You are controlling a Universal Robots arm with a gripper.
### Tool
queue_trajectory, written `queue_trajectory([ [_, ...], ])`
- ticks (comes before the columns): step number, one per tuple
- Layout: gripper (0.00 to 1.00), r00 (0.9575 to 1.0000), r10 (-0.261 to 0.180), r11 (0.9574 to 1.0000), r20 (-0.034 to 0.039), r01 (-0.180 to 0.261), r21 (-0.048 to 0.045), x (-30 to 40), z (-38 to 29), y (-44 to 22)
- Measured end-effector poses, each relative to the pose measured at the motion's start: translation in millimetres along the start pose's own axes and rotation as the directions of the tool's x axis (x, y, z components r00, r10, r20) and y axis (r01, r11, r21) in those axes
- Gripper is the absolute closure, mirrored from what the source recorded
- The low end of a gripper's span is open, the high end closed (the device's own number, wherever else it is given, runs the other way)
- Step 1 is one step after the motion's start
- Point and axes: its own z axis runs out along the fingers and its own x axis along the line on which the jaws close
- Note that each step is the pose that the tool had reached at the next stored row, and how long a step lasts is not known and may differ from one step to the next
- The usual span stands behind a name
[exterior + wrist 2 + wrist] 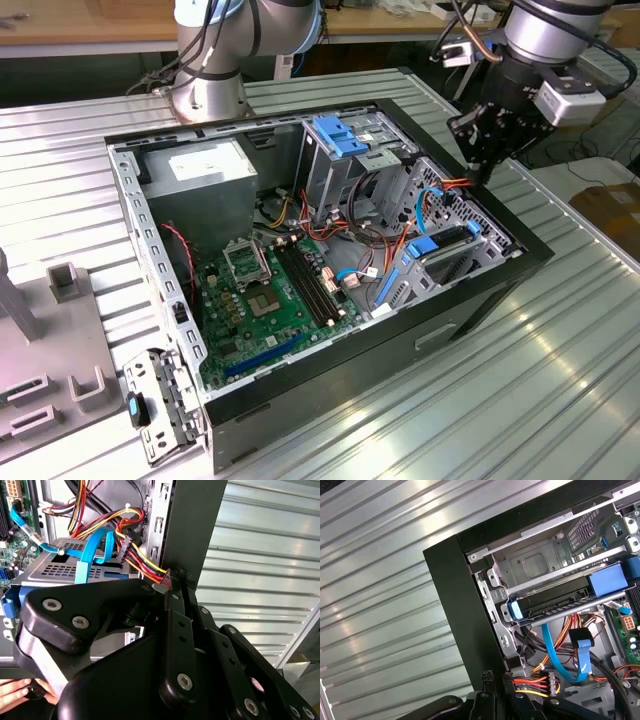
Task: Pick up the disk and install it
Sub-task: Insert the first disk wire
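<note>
The disk (447, 240) lies flat in the lower drive bay of the open computer case (470, 300), a bright blue tab at each end of it. The first wrist view has the disk (560, 604) seated in its metal cage, between its blue rail ends. My gripper (487, 172) hangs over the case's wall just beyond the drive cage, apart from the disk. In the second wrist view its fingers (176, 605) come together at the case edge, beside a power plug (161, 582) on red, yellow and black wires. The ends of the wires are held between them.
A tall metal cage with a wide blue bracket (338, 135) stands behind the drive bay. Blue data cables (555, 652) and wire bundles cross beside the cage. The motherboard (275, 290) fills the case floor. A person's hand (15, 692) shows at the lower left of the second wrist view. Ribbed metal tabletop (520, 400) surrounds the case.
</note>
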Motion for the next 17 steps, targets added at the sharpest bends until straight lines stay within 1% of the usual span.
queue_trajectory([
  [2, 0.84, 0.9999, 0.011, 0.9999, -0.001, -0.011, -0.0047, 0.2, -1.3, 0.0],
  [3, 0.84, 0.9993, 0.037, 0.9993, -0.0023, -0.037, -0.0093, 0.2, -1.4, 0.0],
  [5, 0.84, 0.9978, 0.066, 0.9977, -0.0038, -0.066, -0.0138, 0.3, -1.4, 0.0],
  [7, 0.84, 0.9917, 0.128, 0.9914, -0.0076, -0.129, -0.0242, 0.3, -1.5, -0.1],
  [8, 0.84, 0.9877, 0.156, 0.9873, -0.0095, -0.156, -0.0286, 0.3, -1.4, -0.1],
  [11, 0.84, 0.9789, 0.204, 0.9782, -0.0135, -0.204, -0.037, 0.3, -1.5, -0.1],
  [12, 0.84, 0.9744, 0.224, 0.9736, -0.0153, -0.225, -0.0405, 0.3, -1.5, -0.1],
  [14, 0.84, 0.9611, 0.276, 0.9599, -0.0197, -0.276, -0.0484, 0.3, -1.5, -0.1],
  [15, 0.84, 0.9556, 0.294, 0.9542, -0.0215, -0.295, -0.0512, 0.3, -1.4, 0.0],
  [16, 0.84, 0.948, 0.317, 0.9464, -0.0239, -0.318, -0.055, 0.3, -1.4, -0.1],
  [17, 0.84, 0.944, 0.329, 0.9423, -0.0252, -0.33, -0.057, 0.2, -1.4, 0.0],
])
